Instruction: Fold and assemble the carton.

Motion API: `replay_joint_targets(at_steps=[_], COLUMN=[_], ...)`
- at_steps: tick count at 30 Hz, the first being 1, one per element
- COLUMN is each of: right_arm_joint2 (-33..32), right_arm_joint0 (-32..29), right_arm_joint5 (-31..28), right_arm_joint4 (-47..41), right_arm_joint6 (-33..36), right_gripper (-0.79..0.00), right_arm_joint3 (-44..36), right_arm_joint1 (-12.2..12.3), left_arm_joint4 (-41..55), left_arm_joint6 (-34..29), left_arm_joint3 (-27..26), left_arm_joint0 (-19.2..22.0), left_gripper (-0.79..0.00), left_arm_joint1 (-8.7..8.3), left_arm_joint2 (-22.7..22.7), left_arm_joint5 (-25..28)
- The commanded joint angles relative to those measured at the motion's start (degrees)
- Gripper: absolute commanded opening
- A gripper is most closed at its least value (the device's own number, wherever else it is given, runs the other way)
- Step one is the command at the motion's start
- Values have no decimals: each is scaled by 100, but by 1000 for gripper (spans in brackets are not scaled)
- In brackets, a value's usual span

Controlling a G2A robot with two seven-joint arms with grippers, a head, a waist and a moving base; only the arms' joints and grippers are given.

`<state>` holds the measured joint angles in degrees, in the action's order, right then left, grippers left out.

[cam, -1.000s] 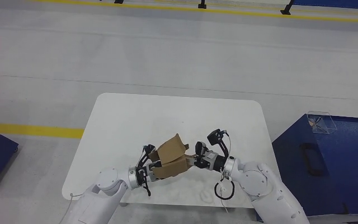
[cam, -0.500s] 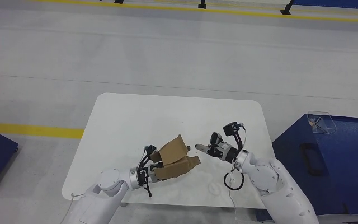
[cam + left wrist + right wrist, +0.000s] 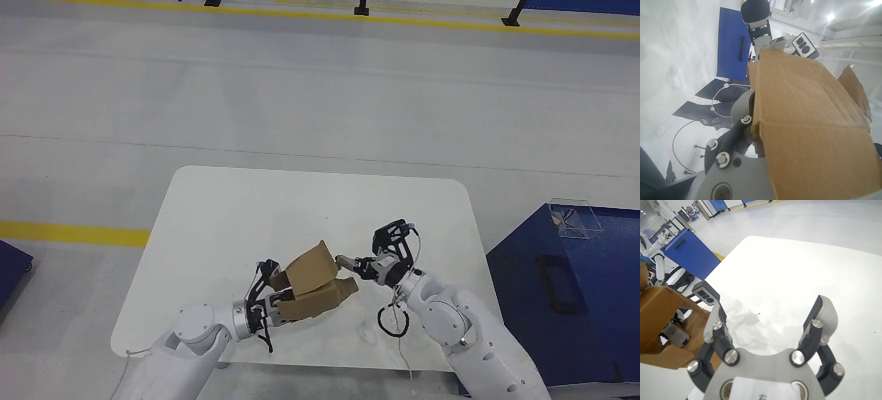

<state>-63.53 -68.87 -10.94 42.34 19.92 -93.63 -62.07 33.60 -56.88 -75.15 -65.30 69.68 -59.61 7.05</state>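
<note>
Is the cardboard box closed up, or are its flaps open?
Open, only partly folded. In the top view the box has one flap standing up and another sticking out sideways.

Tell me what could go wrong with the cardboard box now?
The carton is held by the left tool alone, at one end, so a push might twist it or slip it loose. The right tool is open with one finger right beside the carton's edge, so it might snag or dent the cardboard instead of folding it.
</note>
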Motion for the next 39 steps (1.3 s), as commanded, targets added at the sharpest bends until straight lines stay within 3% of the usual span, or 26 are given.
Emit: replay_joint_targets(at_steps=[1, 21, 32, 39], right_arm_joint2=[40, 442, 398, 29], right_arm_joint0=[-13, -102, -169, -272], right_arm_joint5=[-3, 247, 205, 15], right_arm_joint4=[20, 529, 433, 115], right_arm_joint6=[11, -60, -119, -109], right_gripper=[0, 0, 0, 0], right_arm_joint3=[-21, -320, -360, -416], right_arm_joint1=[-13, -161, -211, -182], left_arm_joint4=[25, 153, 147, 155], left_arm_joint6=[6, 81, 104, 83], left_arm_joint3=[4, -18, -39, -31], left_arm_joint0=[-11, -109, -126, -124], left_gripper=[-785, -785, -785, -785], left_arm_joint1=[-3, -6, 1, 3], left_arm_joint2=[-24, -132, -128, -137], left_arm_joint5=[-15, 36, 22, 22])
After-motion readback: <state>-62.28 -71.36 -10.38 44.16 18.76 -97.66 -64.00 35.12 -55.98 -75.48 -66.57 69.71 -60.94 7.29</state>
